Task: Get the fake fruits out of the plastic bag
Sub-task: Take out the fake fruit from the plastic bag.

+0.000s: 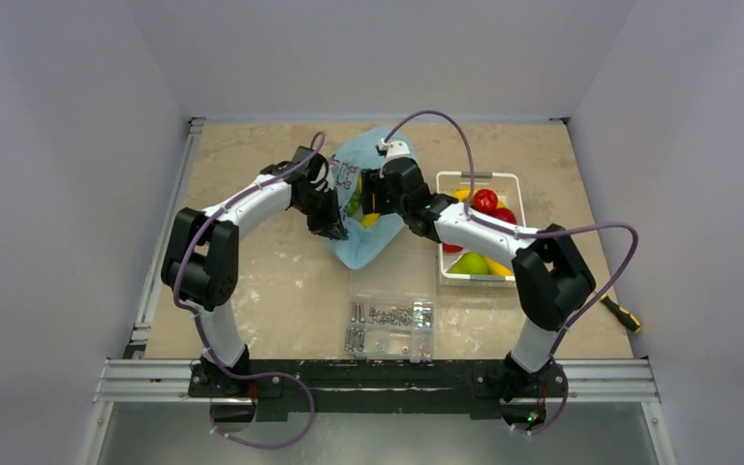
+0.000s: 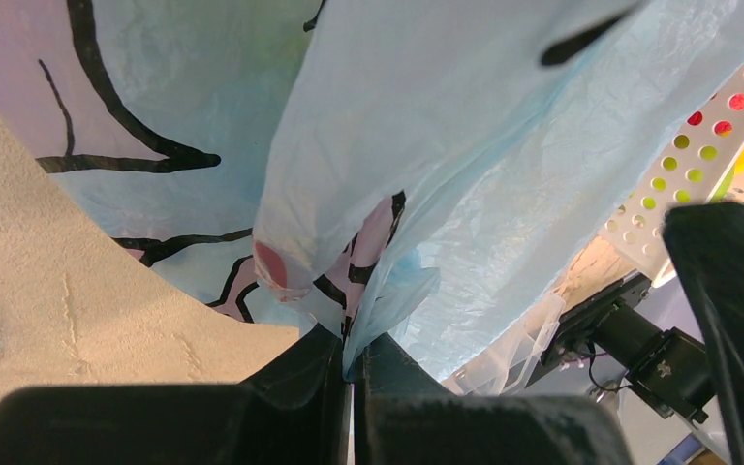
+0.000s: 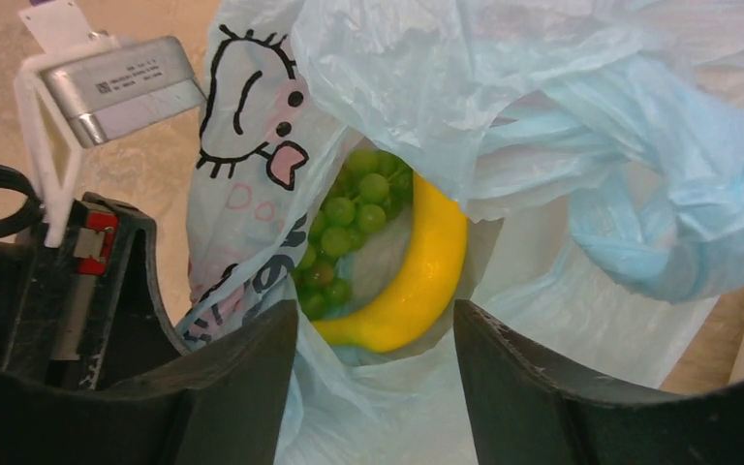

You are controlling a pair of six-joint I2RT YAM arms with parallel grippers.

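Jaws: the right jaws stand apart above two fake fruits (image 3: 402, 315), banana (image 3: 436, 242) and grape bunch (image 3: 349, 218), inside the plastic bag (image 3: 562, 107) on the surface (image 1: 281, 291); left jaws clamp its film. Best practice: straddle the banana, avoiding film

Two arms bend inward toward each other, elbows raised and wrists nearly meeting at centre. The left arm (image 1: 252, 205) reaches forward and to its right from a high black elbow joint, its white forearm sloping down to the wrist. The left gripper (image 1: 332, 221) is clamped tight, its black fingers (image 2: 300, 387) pressed together on a fold of the plastic bag (image 2: 465, 145). The right arm (image 1: 480, 231) stretches forward and to its left in a mirrored pose. The right gripper (image 1: 370, 199) faces the left one at close range, jaws parted, its two dark fingers (image 3: 252, 387) standing well apart.
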